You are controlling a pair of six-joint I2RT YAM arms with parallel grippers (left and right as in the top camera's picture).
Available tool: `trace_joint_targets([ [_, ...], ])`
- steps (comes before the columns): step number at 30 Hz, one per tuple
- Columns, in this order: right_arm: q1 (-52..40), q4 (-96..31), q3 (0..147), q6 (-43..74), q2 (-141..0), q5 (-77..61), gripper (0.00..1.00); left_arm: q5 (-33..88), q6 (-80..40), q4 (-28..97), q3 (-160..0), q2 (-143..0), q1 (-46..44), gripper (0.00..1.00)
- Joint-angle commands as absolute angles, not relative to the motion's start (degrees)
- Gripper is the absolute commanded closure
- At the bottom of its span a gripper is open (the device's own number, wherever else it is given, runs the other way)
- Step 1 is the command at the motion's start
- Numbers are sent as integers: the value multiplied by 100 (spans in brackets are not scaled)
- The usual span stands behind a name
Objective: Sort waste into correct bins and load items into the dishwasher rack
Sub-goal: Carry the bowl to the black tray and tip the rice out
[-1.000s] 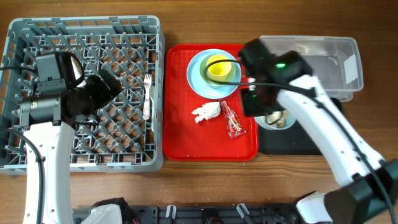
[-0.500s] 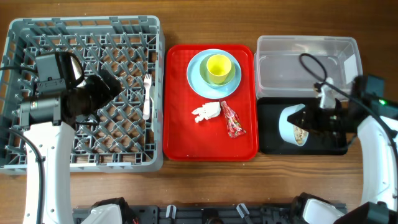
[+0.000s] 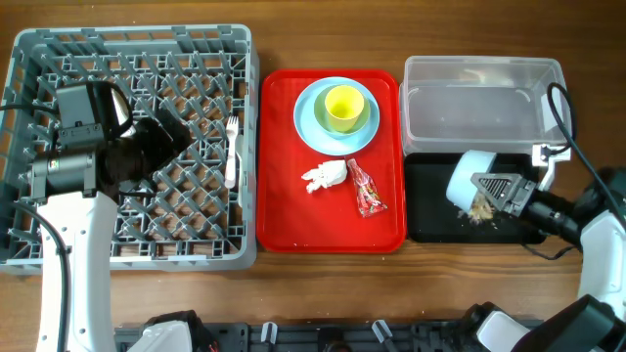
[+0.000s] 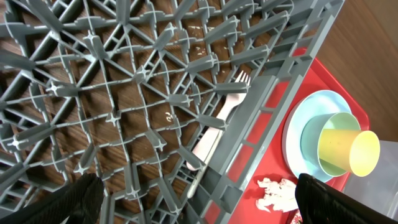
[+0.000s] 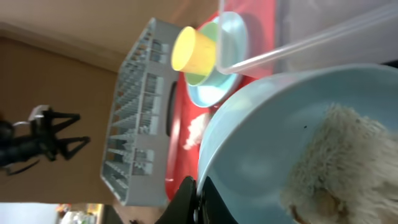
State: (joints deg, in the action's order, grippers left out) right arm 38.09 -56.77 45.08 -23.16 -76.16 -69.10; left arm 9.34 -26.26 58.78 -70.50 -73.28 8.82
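White-blue bowl (image 3: 468,174), pinched at its rim by the right gripper (image 3: 497,186), tilts over the black tray (image 3: 430,227); scraps (image 3: 479,208) at its five o'clock. The left gripper (image 4: 199,193) hangs spread over the rack (image 3: 59,59).

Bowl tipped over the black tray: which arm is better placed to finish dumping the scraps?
Right. The right fingers grip the bowl, tilted over the black tray with scraps spilling out. The left fingers hang open over the rack, across the red tray.
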Motion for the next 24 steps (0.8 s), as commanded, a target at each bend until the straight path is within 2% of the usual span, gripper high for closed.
trace_joint_targets([
  [1, 3835, -5577, 4434, -2296, -7566, -7509, 96, 980, -2639, 5863, -7137, -7310, 917, 0],
  [12, 3833, -5367, 4163, -2272, -7566, -7345, 96, 980, -2639, 5863, -7137, -7310, 917, 0],
  [16, 3833, -4084, 3701, -1339, -7566, -7822, 96, 980, -2639, 5863, -7137, -7310, 917, 0],
  [19, 3835, -3938, 3699, -1245, -7564, -8390, 96, 980, -2639, 5863, -7137, -7310, 917, 0],
  [22, 3833, -3221, 3699, -91, -7564, -8766, 96, 978, -2639, 5863, -7137, -7310, 917, 0],
  [24, 3833, -3417, 3699, -207, -7564, -8779, 96, 980, -2639, 5863, -7137, -7310, 917, 0],
])
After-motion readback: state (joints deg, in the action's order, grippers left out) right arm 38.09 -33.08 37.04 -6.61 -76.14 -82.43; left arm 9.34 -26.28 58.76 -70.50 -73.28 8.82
